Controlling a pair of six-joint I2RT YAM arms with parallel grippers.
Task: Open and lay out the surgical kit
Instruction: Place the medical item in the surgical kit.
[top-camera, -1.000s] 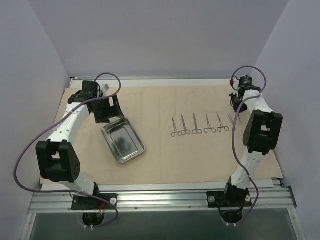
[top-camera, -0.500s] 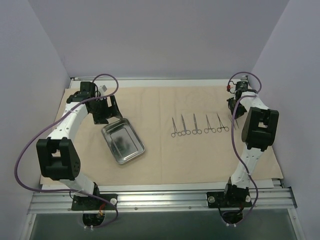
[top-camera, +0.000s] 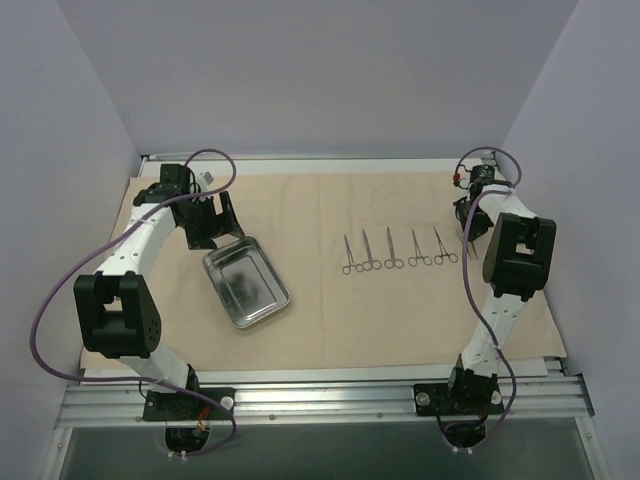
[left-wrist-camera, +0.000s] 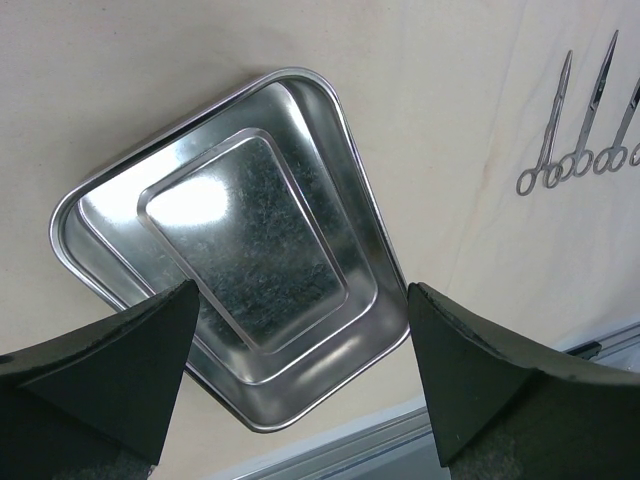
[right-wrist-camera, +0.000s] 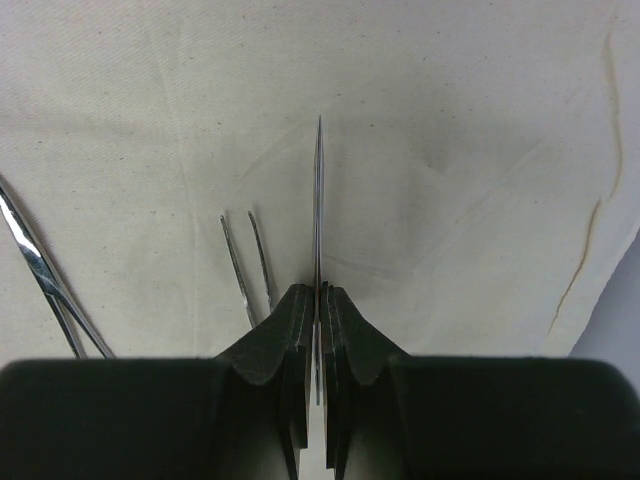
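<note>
Right gripper (right-wrist-camera: 318, 300): closed on one slim ringless metal instrument (right-wrist-camera: 318, 200), pinched edge-on between the jaws with the tip pointing away. It is held above the beige cloth sheet (top-camera: 330, 320), just past the right end of the row of laid-out instruments (top-camera: 392, 250).

Left gripper (left-wrist-camera: 300, 320): jaws fully apart, holding nothing, hovering well to the left of the row, over the small shiny rectangular steel tray (top-camera: 247, 283). The tray is empty and sits skewed on the cloth, well apart from the row's left end.

Step in hand, as judged: placing the last instrument at the right end of the row. Recommended practice:
- Lower it until it lies flat on the cloth, parallel to its neighbours, tip away and blunt end toward the arm bases.
- Match the gap between the other instruments.
- Release only once it is resting, then lift straight up so the jaws neither drag it nor ruck the cloth.

The cloth is creased at that spot, so the piece may rock.

Count: cloth sheet, one; tray, one; instruments, seven: six lying in the row, one in the right gripper
</note>
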